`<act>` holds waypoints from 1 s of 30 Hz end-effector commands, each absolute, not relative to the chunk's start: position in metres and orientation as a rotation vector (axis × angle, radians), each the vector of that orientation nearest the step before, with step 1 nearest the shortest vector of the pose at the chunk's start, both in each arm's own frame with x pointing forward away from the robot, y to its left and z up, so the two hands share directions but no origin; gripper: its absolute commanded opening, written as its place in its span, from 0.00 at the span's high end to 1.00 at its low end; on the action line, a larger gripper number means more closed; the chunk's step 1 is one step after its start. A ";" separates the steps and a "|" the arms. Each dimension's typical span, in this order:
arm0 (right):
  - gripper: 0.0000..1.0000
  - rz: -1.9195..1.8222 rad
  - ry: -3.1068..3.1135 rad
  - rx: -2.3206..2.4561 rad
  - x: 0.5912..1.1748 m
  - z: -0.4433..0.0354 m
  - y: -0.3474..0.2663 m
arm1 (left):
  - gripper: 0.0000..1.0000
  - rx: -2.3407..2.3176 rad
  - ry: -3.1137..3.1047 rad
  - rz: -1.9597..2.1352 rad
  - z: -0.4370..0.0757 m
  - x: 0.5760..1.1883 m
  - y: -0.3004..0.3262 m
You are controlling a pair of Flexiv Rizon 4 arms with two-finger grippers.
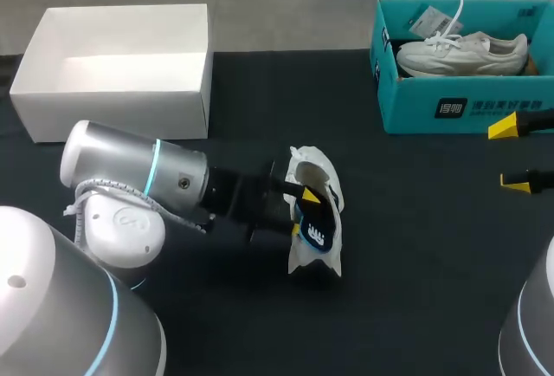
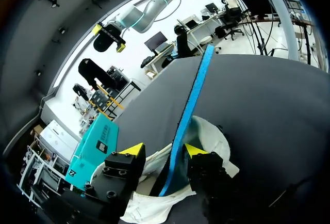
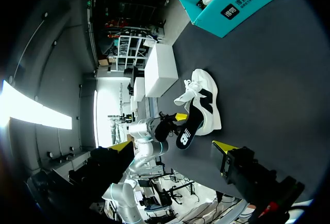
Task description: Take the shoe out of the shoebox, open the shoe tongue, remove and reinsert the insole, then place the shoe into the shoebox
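Insole (image 2: 192, 97): stands edge-on in left claw (image 2: 164, 150) gap, long axis running straight ahead, lower end in shoe (image 1: 325, 177); cannot tell whether pinched. Right claw (image 1: 510, 157) spread, farther off.

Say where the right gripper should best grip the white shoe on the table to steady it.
Probably the shoe, by its wall facing the right gripper, approached from the right. The left gripper straddles the insole at the opening from the other side, leaving that wall free.
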State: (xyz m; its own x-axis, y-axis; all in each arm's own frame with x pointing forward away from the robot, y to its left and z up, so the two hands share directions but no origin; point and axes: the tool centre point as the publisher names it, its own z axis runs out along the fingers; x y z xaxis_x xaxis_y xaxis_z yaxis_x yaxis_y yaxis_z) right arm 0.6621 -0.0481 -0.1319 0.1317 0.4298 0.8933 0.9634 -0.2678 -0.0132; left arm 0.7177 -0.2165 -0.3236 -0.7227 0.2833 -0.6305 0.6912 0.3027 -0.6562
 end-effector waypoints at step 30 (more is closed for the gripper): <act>0.00 -1.090 -1.343 -1.794 0.657 -0.131 -0.048 | 0.53 0.800 2.220 -1.322 -0.339 0.735 -0.218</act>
